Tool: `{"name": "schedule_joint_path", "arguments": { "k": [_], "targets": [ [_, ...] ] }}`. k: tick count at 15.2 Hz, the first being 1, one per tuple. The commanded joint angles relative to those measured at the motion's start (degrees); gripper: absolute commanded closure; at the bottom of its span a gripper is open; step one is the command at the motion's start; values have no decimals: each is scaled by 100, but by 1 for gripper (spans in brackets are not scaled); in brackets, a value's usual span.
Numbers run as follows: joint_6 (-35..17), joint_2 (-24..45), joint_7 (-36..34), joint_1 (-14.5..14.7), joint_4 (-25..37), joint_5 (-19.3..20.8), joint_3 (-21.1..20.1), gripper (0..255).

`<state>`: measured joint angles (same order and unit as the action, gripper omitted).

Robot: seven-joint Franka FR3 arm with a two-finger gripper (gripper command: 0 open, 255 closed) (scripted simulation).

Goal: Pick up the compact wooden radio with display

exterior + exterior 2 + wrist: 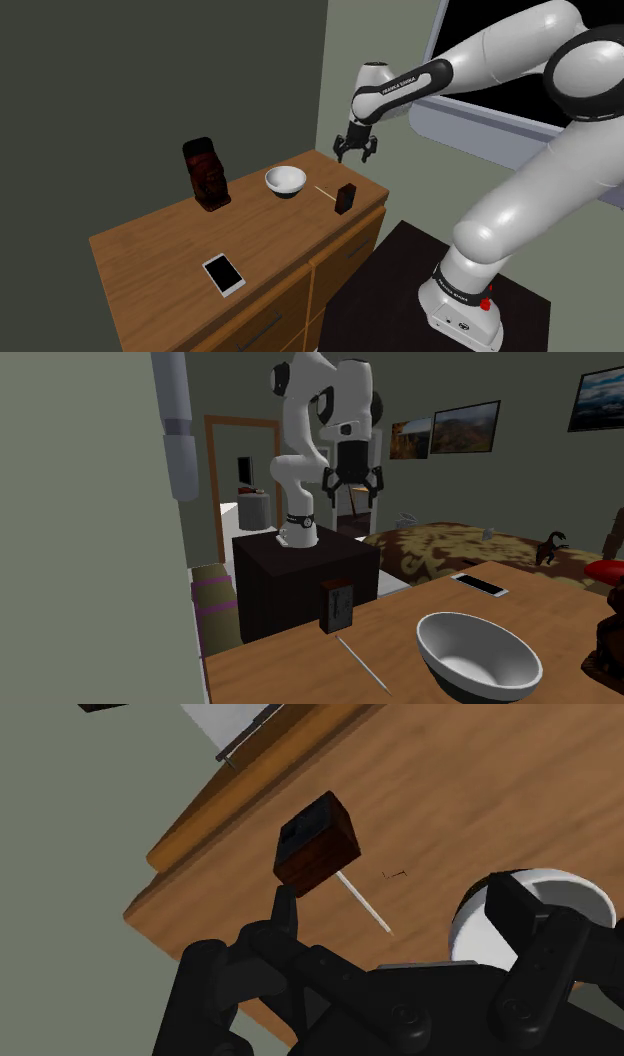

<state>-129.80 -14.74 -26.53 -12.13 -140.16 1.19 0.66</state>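
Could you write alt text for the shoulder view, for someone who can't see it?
A white robot arm holds its open black gripper above a small dark wooden radio standing near the edge of a wooden dresser. Also on the dresser: a white bowl, a dark carved figure and a white phone.

Open air lies between the black two-finger tool (356,152) and the small dark-brown wooden radio (345,198) on the brown wooden desk (150,250). A thin white stick (324,190) lies just beside the radio; a white bowl (285,181) stands near.

Shoulder view overlooks the dresser (150,245); second exterior faces the arm (298,442) across it.
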Motion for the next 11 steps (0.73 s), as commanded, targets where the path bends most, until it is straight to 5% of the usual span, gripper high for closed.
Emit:
{"name": "schedule_joint_path", "arguments": {
  "k": [1,11],
  "targets": [
    [-344,387,-176,-79,31,-9,42,0],
    [-1691,2330,-757,-430,515,-279,355,0]
  ]
}}
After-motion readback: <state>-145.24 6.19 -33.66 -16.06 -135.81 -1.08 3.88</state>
